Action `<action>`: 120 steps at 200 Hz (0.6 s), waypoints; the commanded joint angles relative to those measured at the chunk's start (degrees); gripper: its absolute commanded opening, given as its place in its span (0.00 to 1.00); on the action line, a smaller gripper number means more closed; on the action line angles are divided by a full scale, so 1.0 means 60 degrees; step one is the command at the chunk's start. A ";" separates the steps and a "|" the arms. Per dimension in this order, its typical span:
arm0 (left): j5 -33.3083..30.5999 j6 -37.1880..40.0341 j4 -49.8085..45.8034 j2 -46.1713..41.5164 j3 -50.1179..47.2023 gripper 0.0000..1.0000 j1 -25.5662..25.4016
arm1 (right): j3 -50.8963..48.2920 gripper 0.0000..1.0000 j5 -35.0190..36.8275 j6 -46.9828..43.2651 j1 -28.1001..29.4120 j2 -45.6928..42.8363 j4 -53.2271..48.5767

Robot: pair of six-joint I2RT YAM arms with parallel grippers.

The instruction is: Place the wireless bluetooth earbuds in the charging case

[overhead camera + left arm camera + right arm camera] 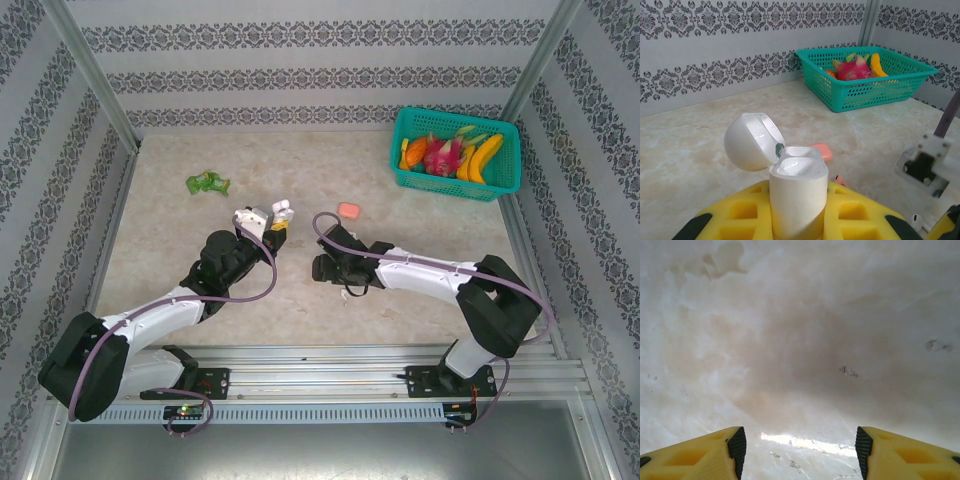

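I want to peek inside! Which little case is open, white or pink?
The rounded white plastic case in the left gripper: its lid is flipped up. The small pink case on the table shows none raised.

**What you can't make out**

Your left fingers (730, 220) hide the base of the white case (797, 195), and the view's lower edge cuts both off. Behind it, the pink case (824, 150) shows just a sliver. The bud (916, 220) near the bottom right corner is too small to read. Your right fingers (715, 455) run off the bottom edge, and the tabletop (800, 340) is blurred.
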 commanded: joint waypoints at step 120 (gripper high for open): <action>0.0153 -0.0072 0.0144 -0.0140 0.0080 0.00 0.0008 | 0.0657 0.60 0.2055 0.1422 0.0890 0.1187 -0.2542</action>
